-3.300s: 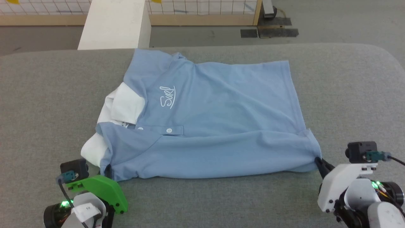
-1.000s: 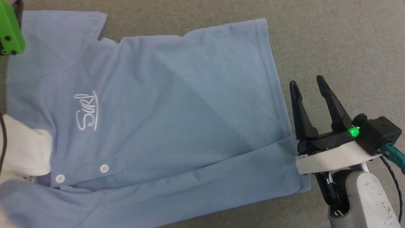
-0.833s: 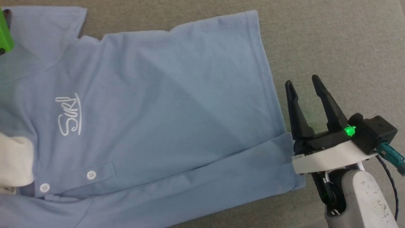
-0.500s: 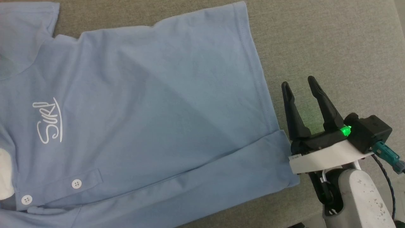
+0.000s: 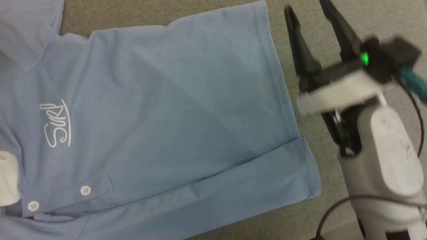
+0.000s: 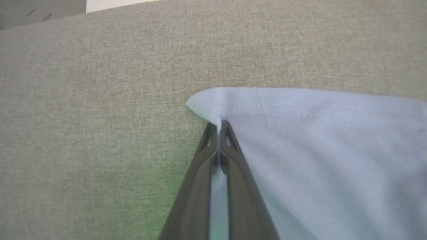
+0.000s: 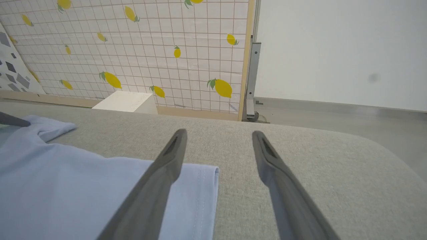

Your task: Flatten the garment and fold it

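The garment (image 5: 166, 116), a light blue polo shirt, lies spread on the grey padded table (image 5: 133, 13), with white script (image 5: 56, 125) and two white buttons (image 5: 85, 190) facing up. Its white collar (image 5: 6, 186) is at the left edge. In the left wrist view my left gripper (image 6: 218, 124) is shut on a stitched corner of the garment (image 6: 317, 150), which rests on the table. My right gripper (image 5: 306, 6) is open just past the shirt's right hem. In the right wrist view it (image 7: 219, 135) hovers over the hem corner (image 7: 200, 180) with nothing between its fingers.
Past the table's far edge (image 7: 300, 133) stand a white box (image 7: 123, 101) and a lemon-patterned grid panel (image 7: 150, 50) against the wall. Bare grey table (image 7: 317, 160) lies right of the shirt. Dark fingers (image 7: 11, 120) of my left arm show at the far sleeve.
My left gripper has shut on the garment's corner. My right gripper, now open, has moved forward along the right hem, blurred by motion. The head camera has shifted to a close view of the shirt.
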### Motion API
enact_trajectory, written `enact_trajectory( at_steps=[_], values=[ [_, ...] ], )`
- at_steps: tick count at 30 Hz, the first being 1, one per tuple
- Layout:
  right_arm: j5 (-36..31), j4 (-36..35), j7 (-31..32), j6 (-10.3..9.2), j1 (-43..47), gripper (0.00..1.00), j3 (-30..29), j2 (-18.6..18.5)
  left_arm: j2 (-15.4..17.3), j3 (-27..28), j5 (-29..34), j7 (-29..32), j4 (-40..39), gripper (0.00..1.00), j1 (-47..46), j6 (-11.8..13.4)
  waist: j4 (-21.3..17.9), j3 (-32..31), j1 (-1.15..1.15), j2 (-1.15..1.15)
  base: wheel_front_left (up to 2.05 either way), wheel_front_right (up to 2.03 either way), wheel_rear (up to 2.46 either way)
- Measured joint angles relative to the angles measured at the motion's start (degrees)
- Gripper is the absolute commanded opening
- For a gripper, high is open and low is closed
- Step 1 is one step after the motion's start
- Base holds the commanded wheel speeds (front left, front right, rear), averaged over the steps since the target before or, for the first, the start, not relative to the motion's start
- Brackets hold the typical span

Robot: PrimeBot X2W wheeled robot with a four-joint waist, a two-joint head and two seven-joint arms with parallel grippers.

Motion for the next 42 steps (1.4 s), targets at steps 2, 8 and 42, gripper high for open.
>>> enact_trajectory(
  at_steps=[2,8,42],
  values=[
    [1.0,7.9,10.3,0.01,-9.0,1.00,0.5,0.1,-0.6,-0.1,-0.6,-0.6,0.4,0.00,-0.9,-1.0,0.7,0.5,0.00,0.00,0.00,0.00,0.00],
    [1.1,18.3,28.7,0.01,-17.9,1.00,0.3,0.1,-1.3,-1.2,-0.7,-1.3,0.6,0.00,-3.0,-2.5,2.0,1.5,0.00,0.00,0.00,0.00,0.00],
    [0.6,10.2,12.5,0.01,1.5,0.00,3.9,-8.7,-11.0,3.0,-6.1,-45.3,-4.8,0.00,23.8,-12.7,9.1,-11.3,-0.01,0.00,0.00,0.00,0.00]
  ],
)
